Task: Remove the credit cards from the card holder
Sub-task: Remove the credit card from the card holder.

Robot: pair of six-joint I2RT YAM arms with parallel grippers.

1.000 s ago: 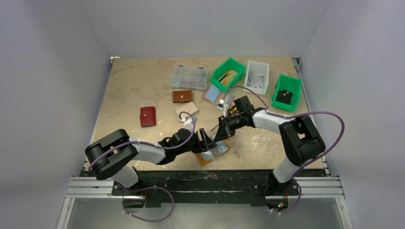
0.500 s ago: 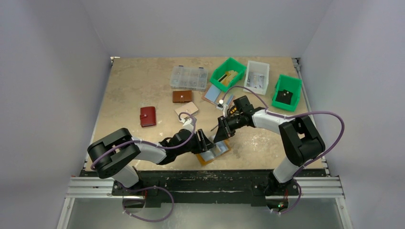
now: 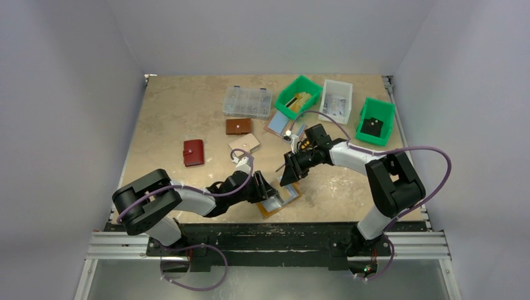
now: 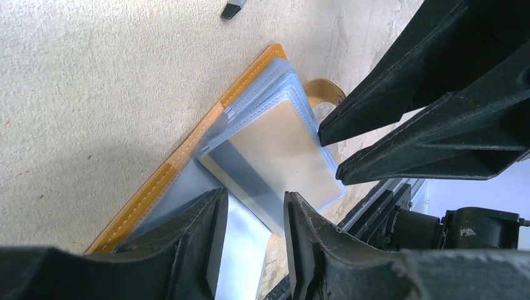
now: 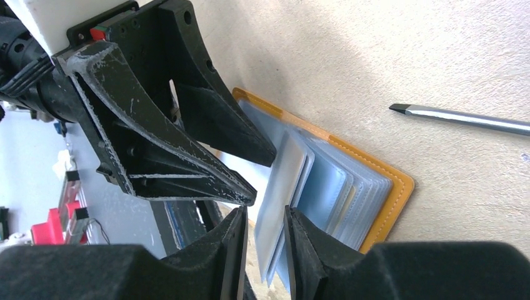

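The mustard card holder (image 3: 281, 201) lies open near the table's front edge, its clear sleeves fanned out (image 4: 187, 156) (image 5: 394, 194). A pale silvery-beige credit card (image 4: 281, 150) sits in a top sleeve. My left gripper (image 3: 265, 189) (image 4: 253, 250) is open, with its fingers straddling the pale blue near half of the holder. My right gripper (image 3: 289, 176) (image 5: 262, 250) is narrowly open around the lower edge of a raised pale blue leaf (image 5: 278, 181). I see a gap beside that leaf. The two grippers' tips almost touch over the holder.
A screwdriver tip (image 5: 462, 117) lies on the table just beyond the holder. Farther back are a red wallet (image 3: 194, 152), a brown wallet (image 3: 238, 126), a clear organiser box (image 3: 247, 102), a blue-topped stack (image 3: 279, 122), two green bins (image 3: 298, 95) (image 3: 375, 120) and a white bin (image 3: 335, 100).
The left gripper has drawn slightly left and lower over the holder. The right gripper has barely moved. The holder has stayed in place.
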